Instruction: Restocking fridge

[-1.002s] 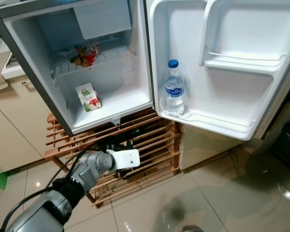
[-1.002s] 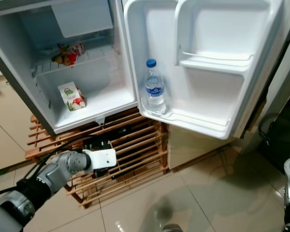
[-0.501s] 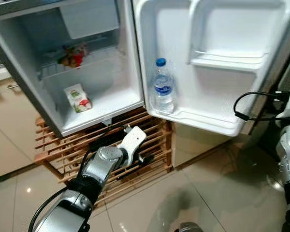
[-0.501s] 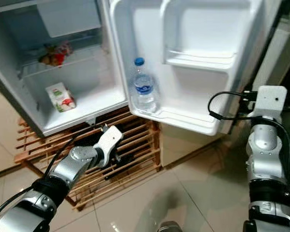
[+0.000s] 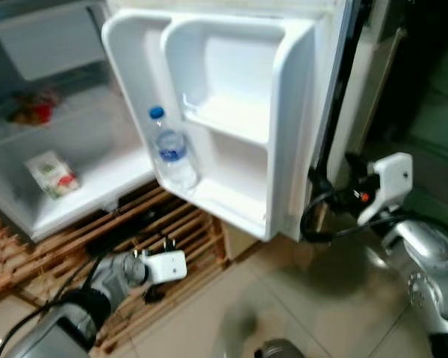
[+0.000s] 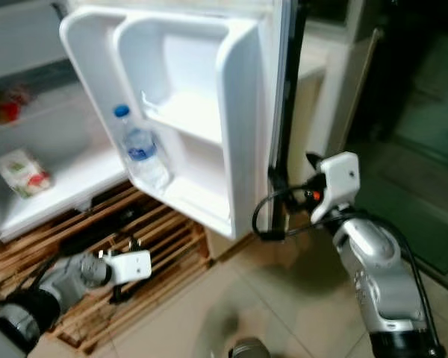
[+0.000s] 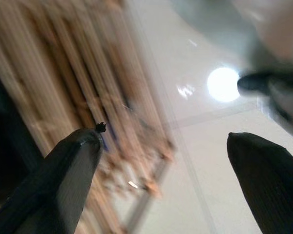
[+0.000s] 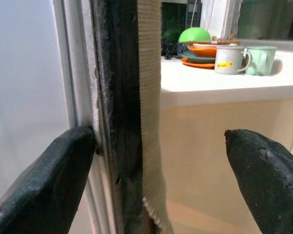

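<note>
The small fridge stands open, and its white door [image 5: 231, 127] holds a water bottle [image 5: 169, 149] on the lower door shelf. Inside, a juice carton [image 5: 54, 173] lies on the bottom and a red packet [image 5: 33, 108] on the wire shelf. My right gripper [image 8: 161, 136] is open at the door's outer edge, with the black seal [image 8: 115, 122] next to one finger [image 8: 63, 170]. My left gripper [image 7: 163, 139] hangs low and open over the floor beside the wooden rack, empty.
A slatted wooden rack [image 5: 172, 224] carries the fridge. Glossy tiled floor [image 5: 299, 313] spreads in front. Behind the door, a pale counter [image 8: 224, 80] holds a mug [image 8: 228, 59], a green bowl [image 8: 195, 35] and an orange plate. A black cable [image 5: 317, 224] loops by my right wrist.
The whole view has swung to the right. My right gripper has come up to the door's outer edge, and the door now stands more edge-on. My left wrist has dropped lower by the rack.
</note>
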You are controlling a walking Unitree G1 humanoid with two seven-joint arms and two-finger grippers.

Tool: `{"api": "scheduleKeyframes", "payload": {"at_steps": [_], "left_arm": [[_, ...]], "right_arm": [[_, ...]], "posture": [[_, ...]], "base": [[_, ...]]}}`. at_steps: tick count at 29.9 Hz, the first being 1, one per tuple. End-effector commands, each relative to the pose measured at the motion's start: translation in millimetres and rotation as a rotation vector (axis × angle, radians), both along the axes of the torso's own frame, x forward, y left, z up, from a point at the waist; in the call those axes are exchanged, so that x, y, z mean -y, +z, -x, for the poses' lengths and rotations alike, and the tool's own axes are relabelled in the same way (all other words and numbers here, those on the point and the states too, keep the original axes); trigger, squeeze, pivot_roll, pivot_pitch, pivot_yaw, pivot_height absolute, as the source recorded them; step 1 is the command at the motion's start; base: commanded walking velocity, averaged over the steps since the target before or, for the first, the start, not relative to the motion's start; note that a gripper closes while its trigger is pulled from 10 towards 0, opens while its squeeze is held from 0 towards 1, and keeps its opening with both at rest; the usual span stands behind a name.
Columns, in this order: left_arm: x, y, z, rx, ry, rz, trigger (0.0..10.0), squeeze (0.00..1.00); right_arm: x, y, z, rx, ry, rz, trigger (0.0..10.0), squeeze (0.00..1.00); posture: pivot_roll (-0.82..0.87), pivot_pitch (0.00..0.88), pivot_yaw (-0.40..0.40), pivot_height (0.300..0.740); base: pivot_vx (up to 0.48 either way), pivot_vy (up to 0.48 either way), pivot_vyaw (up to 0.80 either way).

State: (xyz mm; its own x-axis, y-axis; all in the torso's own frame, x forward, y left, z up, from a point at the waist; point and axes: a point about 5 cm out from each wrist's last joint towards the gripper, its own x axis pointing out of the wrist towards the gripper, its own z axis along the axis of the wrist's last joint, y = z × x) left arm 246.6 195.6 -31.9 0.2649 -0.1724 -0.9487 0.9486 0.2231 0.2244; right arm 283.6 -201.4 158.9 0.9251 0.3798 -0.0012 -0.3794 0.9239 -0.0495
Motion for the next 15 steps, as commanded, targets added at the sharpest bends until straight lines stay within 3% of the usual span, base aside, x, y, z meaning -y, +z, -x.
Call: {"api": "scheduleKeyframes", "payload": {"at_steps": [1,4,7,11,15], "left_arm": [[8.8,-1.8,0.0,-0.006,-0.021,0.014,10.0,0.00],[13.8,-5.6,3.4,-0.016,-0.029,0.020,10.0,0.00],[31.3,-21.4,17.4,-0.019,-0.028,0.015,10.0,0.00],[45.7,-31.3,26.9,0.010,-0.013,0.016,10.0,0.00],[74.3,-22.0,10.2,0.121,0.299,0.264,10.0,0.00]], "right_arm": [[-6.2,-6.5,3.1,-0.072,0.022,-0.045,10.0,0.69],[-5.4,-4.7,3.6,-0.086,0.026,-0.044,10.0,0.69],[3.6,-4.2,-3.5,-0.059,-0.064,-0.008,10.0,0.69],[16.5,7.6,-11.6,0.004,-0.190,-0.035,10.0,0.69],[48.8,25.4,-24.8,0.117,-0.491,0.066,10.0,0.67]], "posture": [[-0.16,0.000,0.111,0.740],[-0.16,0.000,0.107,0.740],[-0.15,0.000,0.100,0.740],[-0.15,0.000,0.100,0.740],[-0.15,0.000,0.101,0.740]], "base": [[0.000,0.000,0.00],[0.000,0.000,0.00],[0.000,0.000,0.00],[0.000,0.000,0.00],[0.000,0.000,0.00]]}}
